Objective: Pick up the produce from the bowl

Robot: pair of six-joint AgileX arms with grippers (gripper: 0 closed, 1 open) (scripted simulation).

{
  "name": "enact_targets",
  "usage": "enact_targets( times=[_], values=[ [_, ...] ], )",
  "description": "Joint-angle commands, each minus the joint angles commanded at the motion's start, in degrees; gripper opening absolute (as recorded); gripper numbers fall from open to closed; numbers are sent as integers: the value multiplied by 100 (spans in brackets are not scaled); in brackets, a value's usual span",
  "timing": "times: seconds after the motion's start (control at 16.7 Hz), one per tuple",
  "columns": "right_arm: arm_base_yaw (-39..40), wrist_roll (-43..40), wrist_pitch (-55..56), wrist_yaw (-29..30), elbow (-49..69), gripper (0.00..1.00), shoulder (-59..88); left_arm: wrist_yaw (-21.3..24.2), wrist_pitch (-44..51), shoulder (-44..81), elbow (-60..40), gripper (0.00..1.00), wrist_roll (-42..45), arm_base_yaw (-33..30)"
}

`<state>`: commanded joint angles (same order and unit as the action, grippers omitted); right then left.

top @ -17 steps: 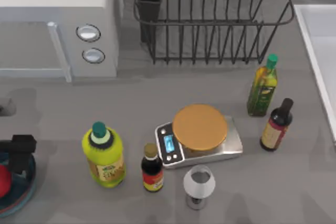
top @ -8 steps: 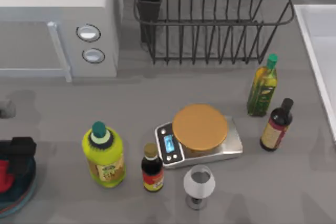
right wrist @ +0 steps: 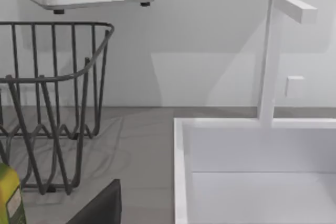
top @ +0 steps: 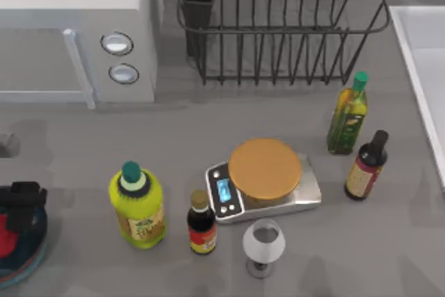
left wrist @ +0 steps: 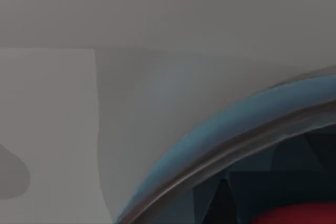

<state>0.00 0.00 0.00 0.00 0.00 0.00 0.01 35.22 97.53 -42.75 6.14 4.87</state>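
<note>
The blue bowl point(top: 28, 255) with its thin reddish-brown rim sits at the table's front left corner, partly cut off by the top view's edge. The bright-red produce point(top: 5, 236) lies inside it. My left gripper point(top: 21, 213) hangs as a dark block directly over the bowl's far side, covering part of the produce. In the left wrist view the bowl's rim point(left wrist: 226, 140) curves close by, and a sliver of the produce point(left wrist: 294, 217) shows inside it. My right arm is parked off the table's right side.
A yellow bottle point(top: 138, 206) stands just right of the bowl, then a small dark sauce bottle point(top: 201, 222), a wine glass point(top: 263, 245) and a scale with an orange plate point(top: 265, 168). A microwave point(top: 76, 29) and dish rack point(top: 278, 26) line the back. Two bottles point(top: 348, 113) stand at the right.
My left gripper has crept a little to the left over the bowl, covering more of the produce. Nothing else on the table has moved.
</note>
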Motion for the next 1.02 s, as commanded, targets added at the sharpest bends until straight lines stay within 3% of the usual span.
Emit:
enact_targets(
  times=[0.24,0.3,0.72,0.78,1.02],
  values=[
    [0,0,0,0,0,100,0,0,0,0,0,2,0,0],
    [0,0,0,0,0,100,0,0,0,0,0,0,0,0],
    [0,0,0,0,0,100,0,0,0,0,0,0,0,0],
    [0,0,0,0,0,100,0,-57,484,-556,-197,0,-55,-21],
    [0,0,0,0,0,100,0,-58,883,-515,-581,0,-58,-25]
  ],
)
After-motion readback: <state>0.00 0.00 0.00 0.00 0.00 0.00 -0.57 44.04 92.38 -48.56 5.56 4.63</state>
